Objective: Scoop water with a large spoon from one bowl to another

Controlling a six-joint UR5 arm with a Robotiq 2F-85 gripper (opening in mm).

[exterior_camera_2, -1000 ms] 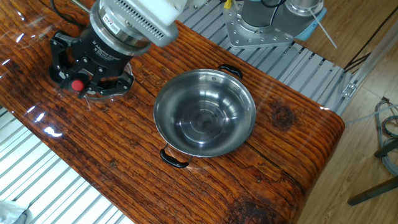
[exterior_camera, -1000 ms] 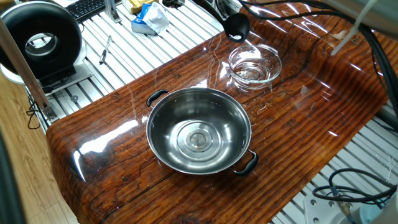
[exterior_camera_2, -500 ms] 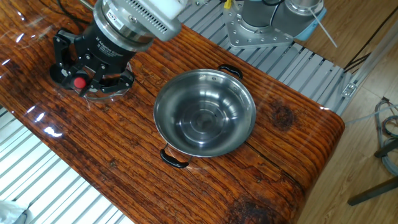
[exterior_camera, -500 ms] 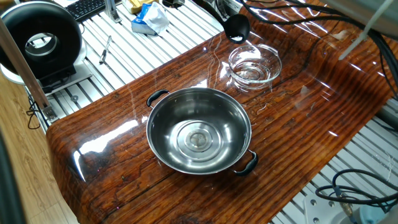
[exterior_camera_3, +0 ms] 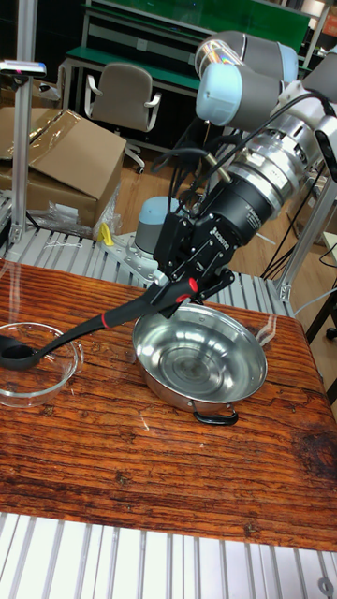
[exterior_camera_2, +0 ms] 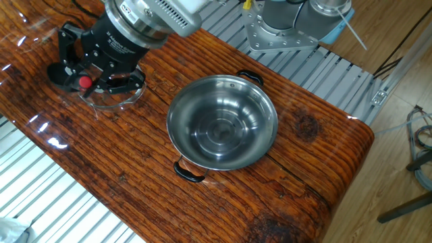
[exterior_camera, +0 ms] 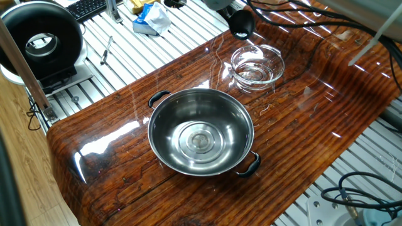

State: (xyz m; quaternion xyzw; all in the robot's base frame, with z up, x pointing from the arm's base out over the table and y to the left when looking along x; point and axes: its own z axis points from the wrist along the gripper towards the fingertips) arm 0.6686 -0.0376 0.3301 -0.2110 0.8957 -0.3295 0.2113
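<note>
The large steel bowl sits mid-table, its base rings shiny with barely visible water. The small glass bowl stands beyond it with glints of water inside. In the tall fixed view my gripper is shut on the long handle of the black ladle, above the steel bowl's left rim. The handle slopes down to the scoop head at the far side of the glass bowl. In one fixed view the scoop head hangs just past the glass bowl. In another view my gripper hides most of the glass bowl.
A black round device, a keyboard and a blue-white packet lie on the slatted metal bench behind the wooden board. Cables trail at the right. The board's edge is near the steel bowl.
My gripper and the ladle have shifted only slightly. The scoop head is still just beyond the glass bowl's far rim. Both bowls stayed put.
</note>
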